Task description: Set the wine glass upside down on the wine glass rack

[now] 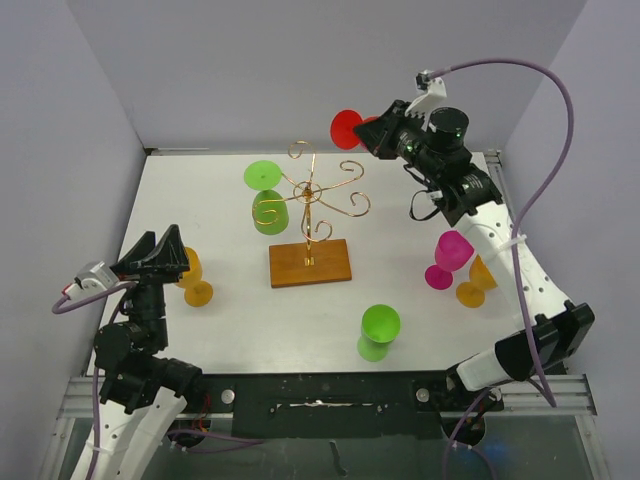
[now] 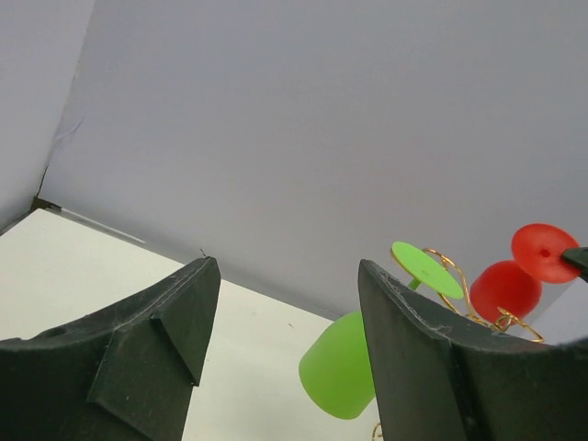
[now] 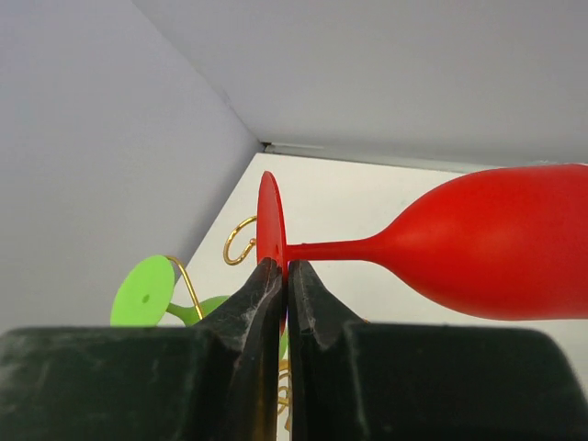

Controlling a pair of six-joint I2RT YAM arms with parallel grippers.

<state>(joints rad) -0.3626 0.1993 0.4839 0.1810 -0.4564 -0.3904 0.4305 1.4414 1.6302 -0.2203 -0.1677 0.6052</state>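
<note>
**Red wine glass** (image 1: pixel 347 128): was held on its side in the air at the back of the counter (image 1: pixel 230 310), behind and to the right of the wine glass rack (image 1: pixel 310 192), apart from its wire arms. The rim of its foot was pinched by the right end effector (image 3: pixel 285 276), which was clenched on it. The stem was seen level.

**Rack:** was stood mid-counter on its wooden base (image 1: pixel 310 263). One green glass (image 1: pixel 268 200) was hung upside down on a left arm.

**Left end effector** (image 2: pixel 287 271): was raised at the left side, released, with nothing between its fingers.

**Standing on the counter:**
- a left orange glass (image 1: pixel 195 280)
- a front green glass (image 1: pixel 378 330)
- a magenta glass (image 1: pixel 448 258)
- a right orange glass (image 1: pixel 478 282)
</note>
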